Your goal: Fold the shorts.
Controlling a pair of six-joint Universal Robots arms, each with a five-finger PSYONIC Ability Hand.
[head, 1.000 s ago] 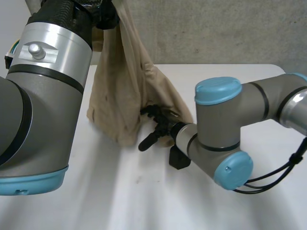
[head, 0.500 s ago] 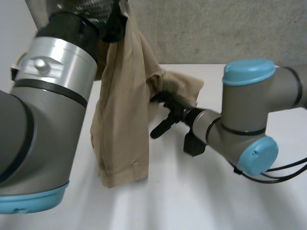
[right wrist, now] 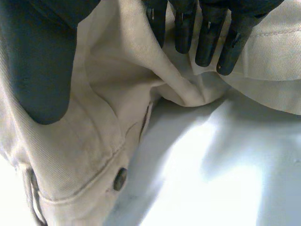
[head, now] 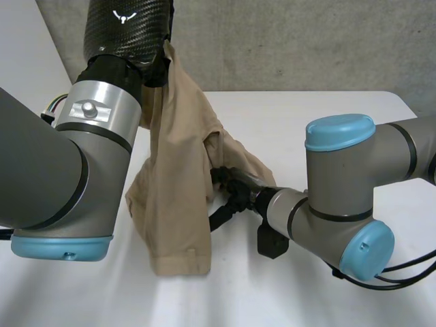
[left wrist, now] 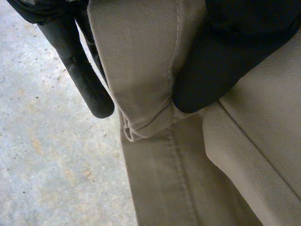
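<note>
The beige twill shorts were matt woven cloth with a fine diagonal rib, raised stitched seams and soft creases. A small dark round button on them had a dull sheen. The black left hand and black right hand looked like smooth, matt plastic or rubber. The white counter was smooth with a soft gloss. The grey wall looked rough and speckled, like concrete. The left arm's black sleeve showed a glossy carbon-fibre weave above a satin silver metal ring. The right arm's light-blue cap was smooth, semi-gloss plastic, and its grey joint was matt.
</note>
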